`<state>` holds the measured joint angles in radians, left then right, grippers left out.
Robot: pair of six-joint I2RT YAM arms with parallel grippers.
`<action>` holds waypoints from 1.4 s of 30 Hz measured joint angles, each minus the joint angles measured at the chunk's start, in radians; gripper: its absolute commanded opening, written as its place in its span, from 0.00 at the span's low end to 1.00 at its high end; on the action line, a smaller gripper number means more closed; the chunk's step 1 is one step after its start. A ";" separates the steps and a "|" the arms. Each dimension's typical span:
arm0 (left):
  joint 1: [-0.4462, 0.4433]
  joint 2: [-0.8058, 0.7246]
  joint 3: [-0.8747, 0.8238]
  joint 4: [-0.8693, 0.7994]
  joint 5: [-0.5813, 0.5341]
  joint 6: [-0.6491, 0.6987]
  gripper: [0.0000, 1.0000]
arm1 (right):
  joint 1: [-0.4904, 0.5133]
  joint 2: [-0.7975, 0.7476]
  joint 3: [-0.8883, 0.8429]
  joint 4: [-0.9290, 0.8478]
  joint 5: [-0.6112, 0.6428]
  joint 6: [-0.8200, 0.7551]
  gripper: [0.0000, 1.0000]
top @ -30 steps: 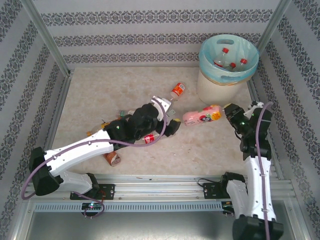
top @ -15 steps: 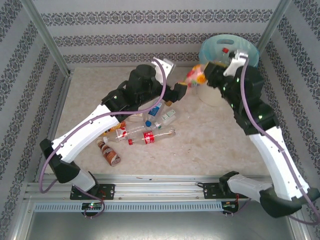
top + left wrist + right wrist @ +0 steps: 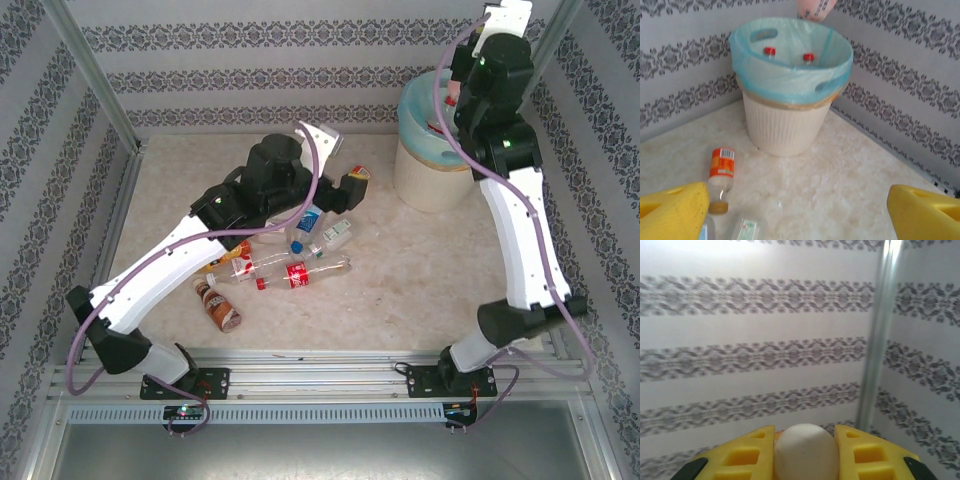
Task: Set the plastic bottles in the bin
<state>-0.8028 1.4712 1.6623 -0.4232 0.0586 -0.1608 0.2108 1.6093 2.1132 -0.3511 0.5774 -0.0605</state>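
Left tool (image 3: pixel 800 215) spread wide, right tool (image 3: pixel 805 452) clamped.

The round cream-white ribbed plastic bin (image 3: pixel 785 127), lined with a light blue-green plastic bag (image 3: pixel 790 82), stands upright at the two o'clock corner of the table (image 3: pixel 420 280). Two red-capped bottles (image 3: pixel 770 50) rest inside it. A pale pink plastic bottle (image 3: pixel 815 7) hangs over its mouth. At the bin's eight o'clock an orange-labelled clear bottle (image 3: pixel 721 172) lies on its side. Toward the table's eight o'clock, others lie loosely clustered: a clear red-labelled bottle (image 3: pixel 296 271), a blue-labelled bottle (image 3: pixel 311 219) and a brown bottle (image 3: pixel 218 305).
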 measured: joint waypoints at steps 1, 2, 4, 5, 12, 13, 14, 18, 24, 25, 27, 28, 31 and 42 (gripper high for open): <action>0.000 -0.019 -0.029 0.003 -0.003 -0.004 0.91 | -0.030 0.026 0.001 -0.003 -0.026 0.016 0.00; 0.000 -0.035 -0.053 0.005 -0.007 -0.008 0.91 | -0.056 0.049 0.001 -0.012 -0.055 0.036 0.00; 0.000 -0.071 -0.101 0.019 -0.016 -0.016 0.91 | -0.094 0.098 0.001 -0.025 -0.098 0.064 0.00; 0.000 -0.086 -0.121 0.026 -0.019 -0.023 0.90 | -0.106 0.121 0.000 -0.031 -0.106 0.070 0.00; 0.000 -0.151 -0.192 0.053 -0.037 -0.053 0.90 | -0.118 0.202 -0.093 -0.022 -0.201 0.130 0.00; 0.000 -0.159 -0.202 0.058 -0.037 -0.056 0.90 | -0.118 0.220 -0.092 -0.022 -0.210 0.135 0.00; 0.000 -0.168 -0.213 0.063 -0.040 -0.058 0.90 | -0.119 0.240 -0.090 -0.024 -0.219 0.137 0.00; 0.000 -0.199 -0.250 0.070 -0.047 -0.057 0.91 | -0.127 0.322 -0.081 -0.039 -0.267 0.141 0.00; 0.000 -0.216 -0.267 0.072 -0.068 -0.057 0.91 | -0.142 0.401 -0.084 -0.075 -0.332 0.145 0.00; 0.000 -0.219 -0.271 0.072 -0.069 -0.057 0.91 | -0.143 0.404 -0.088 -0.076 -0.341 0.149 0.00; 0.000 -0.222 -0.275 0.073 -0.070 -0.057 0.91 | -0.150 0.410 -0.090 -0.079 -0.359 0.154 0.00; 0.000 -0.222 -0.277 0.074 -0.070 -0.057 0.91 | -0.156 0.414 -0.090 -0.079 -0.369 0.157 0.00; 0.000 -0.222 -0.279 0.075 -0.070 -0.057 0.91 | -0.174 0.425 -0.091 -0.082 -0.396 0.162 0.00; 0.000 -0.221 -0.290 0.088 -0.071 -0.057 0.91 | -0.198 0.488 -0.092 -0.117 -0.486 0.168 0.01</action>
<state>-0.8028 1.2499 1.3724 -0.3355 -0.0128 -0.2176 0.0124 2.0975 2.0216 -0.4679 0.0914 0.1078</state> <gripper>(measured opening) 0.908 0.245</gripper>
